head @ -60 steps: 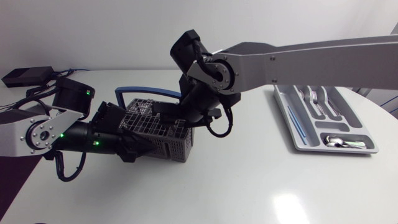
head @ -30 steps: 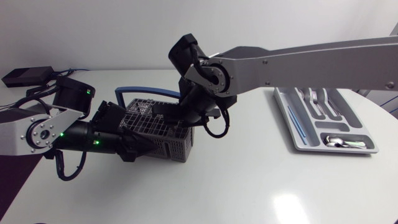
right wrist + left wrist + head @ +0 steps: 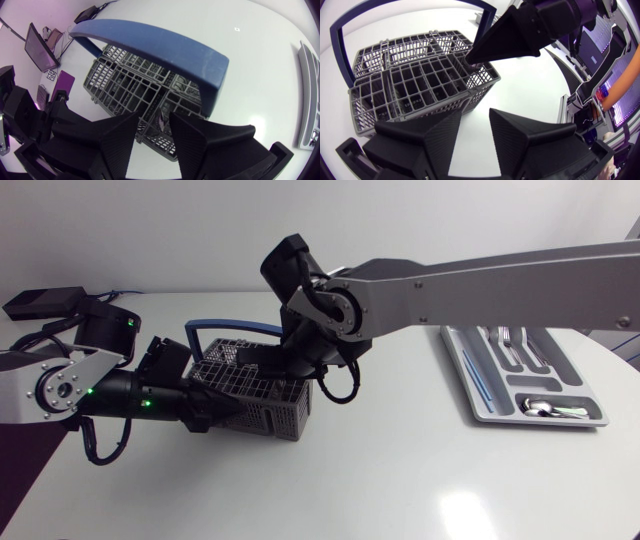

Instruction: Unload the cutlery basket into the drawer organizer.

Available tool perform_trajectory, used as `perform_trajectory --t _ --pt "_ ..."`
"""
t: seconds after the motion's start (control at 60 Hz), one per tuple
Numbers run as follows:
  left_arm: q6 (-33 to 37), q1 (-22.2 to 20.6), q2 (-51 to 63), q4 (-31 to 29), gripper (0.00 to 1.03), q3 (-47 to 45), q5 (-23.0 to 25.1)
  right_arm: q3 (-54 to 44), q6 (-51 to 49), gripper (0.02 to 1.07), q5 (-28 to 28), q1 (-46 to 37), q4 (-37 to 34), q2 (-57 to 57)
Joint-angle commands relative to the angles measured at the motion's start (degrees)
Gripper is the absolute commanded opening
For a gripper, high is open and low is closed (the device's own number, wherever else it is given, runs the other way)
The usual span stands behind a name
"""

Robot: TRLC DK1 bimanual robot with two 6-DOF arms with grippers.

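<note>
The grey wire cutlery basket (image 3: pixel 262 412) with its blue handle (image 3: pixel 235 327) stands left of the table's middle. My right gripper (image 3: pixel 288 370) reaches down into the basket. In the right wrist view its fingers stand apart on either side of a shiny cutlery piece (image 3: pixel 161 122) in a basket (image 3: pixel 125 80) compartment, under the blue handle (image 3: pixel 160 47); no touch shows. My left gripper (image 3: pixel 215 418) lies low at the basket's near wall. In the left wrist view the left gripper (image 3: pixel 475 117) is open, bare table in its gap, and the basket (image 3: pixel 410 85) is just ahead. The grey drawer organizer (image 3: pixel 545 423) lies at the right.
The organizer holds forks (image 3: pixel 505 340), spoons (image 3: pixel 545 408) and a thin blue piece (image 3: pixel 478 375) in separate compartments. A black box (image 3: pixel 40 302) with cables sits at the back left corner. Bare white table spreads in front and between basket and organizer.
My right arm's wrist has turned and shifted a little to the left over the basket. My left arm has barely moved. The basket has stayed put.
</note>
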Motion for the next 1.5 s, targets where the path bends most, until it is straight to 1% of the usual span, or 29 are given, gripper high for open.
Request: perform_trajectory --t 0.0,0.067,0.15,0.217,0.383,0.433,0.517,0.933,0.967,1.05,1.133,1.167,1.317,1.333,1.433,1.483 --pt "1.8 0.6 1.1 -0.5 0.42 1.4 0.9 0.9 0.6 0.48 0.9 0.7 0.9 1.9" --pt "1.9 0.7 1.2 -0.5 0.42 1.4 1.0 0.9 0.5 0.44 0.9 0.7 0.9 2.1" --pt "2.2 1.1 1.2 -0.5 0.42 1.4 1.2 0.7 0.4 0.43 1.0 0.7 0.8 2.1" --pt "2.2 1.1 1.2 -0.5 0.42 1.4 1.2 0.5 0.2 0.38 1.5 0.7 0.8 2.1" --pt "2.2 1.2 1.2 -0.7 0.42 1.3 1.6 -0.1 0.1 0.38 2.0 0.7 1.0 2.1" --pt "2.2 1.2 1.2 -0.8 0.42 1.3 1.6 -0.2 0.0 0.33 2.1 0.7 1.0 2.1" --pt "2.2 1.3 1.2 -0.9 0.42 1.2 1.6 -0.4 -0.2 0.30 2.4 0.7 1.1 2.1" --pt "2.2 1.3 1.2 -1.4 0.42 1.0 1.6 -1.2 -0.9 0.29 1.8 0.2 0.1 2.3" --pt "2.2 1.3 1.2 -1.4 0.42 1.0 1.6 -1.3 -0.9 0.26 1.7 0.1 0.1 2.4" --pt "2.1 1.3 1.1 -1.5 0.42 1.1 1.7 -1.3 -0.9 0.26 1.5 0.1 -0.1 2.4" --pt "2.1 1.3 0.9 -1.7 0.42 1.1 1.6 -1.5 -1.0 0.23 1.3 0.1 -0.3 2.4" --pt "2.1 1.3 0.9 -1.8 0.42 1.1 1.6 -1.6 -1.1 0.21 1.2 0.1 -0.3 2.4" --pt "2.1 1.3 0.7 -2.0 0.42 1.1 1.6 -2.1 -1.5 0.20 0.7 0.0 -0.4 2.3" --pt "2.1 1.3 0.7 -2.0 0.42 1.1 1.7 -2.1 -1.6 0.18 0.6 0.0 -0.4 2.3" --pt "2.0 1.2 0.6 -2.0 0.42 1.1 1.6 -2.4 -1.6 0.16 -0.3 -0.4 -0.4 2.4" --pt "2.0 1.2 0.6 -2.0 0.42 1.1 1.7 -2.5 -1.8 0.13 -0.7 -0.5 -0.4 2.3"
